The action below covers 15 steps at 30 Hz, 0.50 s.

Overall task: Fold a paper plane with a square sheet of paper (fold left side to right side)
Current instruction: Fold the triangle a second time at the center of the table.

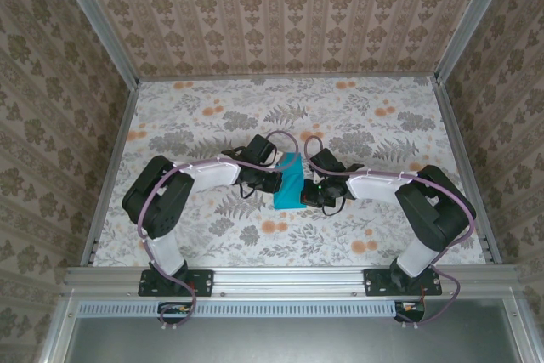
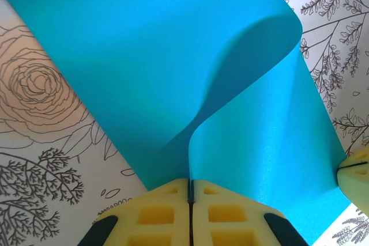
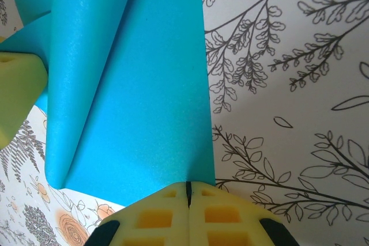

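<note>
The square sheet of paper (image 1: 289, 183) is turquoise-blue and lies mid-table between both arms, partly bent over, not a paper plane shape. In the left wrist view one flap of the sheet (image 2: 144, 56) curls up off the table, and its raised edge runs into the seam of my left gripper (image 2: 190, 182), which is shut on it. My right gripper (image 3: 188, 185) is shut, its yellow foam tips at the flat right edge of the sheet (image 3: 132, 113). From above, the left gripper (image 1: 274, 181) and right gripper (image 1: 306, 193) flank the paper closely.
A floral tablecloth (image 1: 357, 116) covers the table, with free room on all sides of the paper. Metal frame rails (image 1: 459, 167) and wallpapered walls (image 1: 289, 6) close in the left, right and back. The arm bases sit on the near rail (image 1: 280, 278).
</note>
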Each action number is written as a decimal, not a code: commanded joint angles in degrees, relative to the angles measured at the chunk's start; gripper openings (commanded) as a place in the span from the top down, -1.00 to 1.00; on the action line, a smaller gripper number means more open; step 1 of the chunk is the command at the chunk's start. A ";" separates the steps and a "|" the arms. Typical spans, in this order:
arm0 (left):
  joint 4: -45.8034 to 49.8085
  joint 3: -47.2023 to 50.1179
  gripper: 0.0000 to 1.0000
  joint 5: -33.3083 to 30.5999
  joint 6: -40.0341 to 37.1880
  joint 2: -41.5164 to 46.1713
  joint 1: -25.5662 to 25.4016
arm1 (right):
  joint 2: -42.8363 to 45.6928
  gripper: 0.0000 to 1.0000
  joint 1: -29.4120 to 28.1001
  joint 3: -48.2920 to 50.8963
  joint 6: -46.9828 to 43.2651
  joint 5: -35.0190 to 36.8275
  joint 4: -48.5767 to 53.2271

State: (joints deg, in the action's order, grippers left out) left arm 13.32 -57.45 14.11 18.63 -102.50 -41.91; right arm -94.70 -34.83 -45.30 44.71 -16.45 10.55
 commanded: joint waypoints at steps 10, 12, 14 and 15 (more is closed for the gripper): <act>0.47 -1.92 0.85 0.22 -1.67 -1.74 0.45 | -3.04 0.92 -0.93 0.92 -1.04 2.12 5.71; 0.39 -1.91 0.85 0.30 -1.71 -1.80 0.46 | -3.04 0.92 -0.89 0.84 -1.05 2.14 5.70; 0.38 -1.94 0.85 0.37 -1.80 -1.78 0.45 | -3.13 0.92 -0.92 0.82 -1.17 2.13 5.77; 0.39 -1.89 0.85 0.43 -1.80 -1.91 0.46 | -3.13 0.92 -0.90 0.87 -1.14 2.11 5.74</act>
State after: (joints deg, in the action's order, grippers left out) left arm 13.30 -57.95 14.13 18.20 -103.22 -41.89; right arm -94.78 -34.83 -45.39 44.69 -16.47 10.59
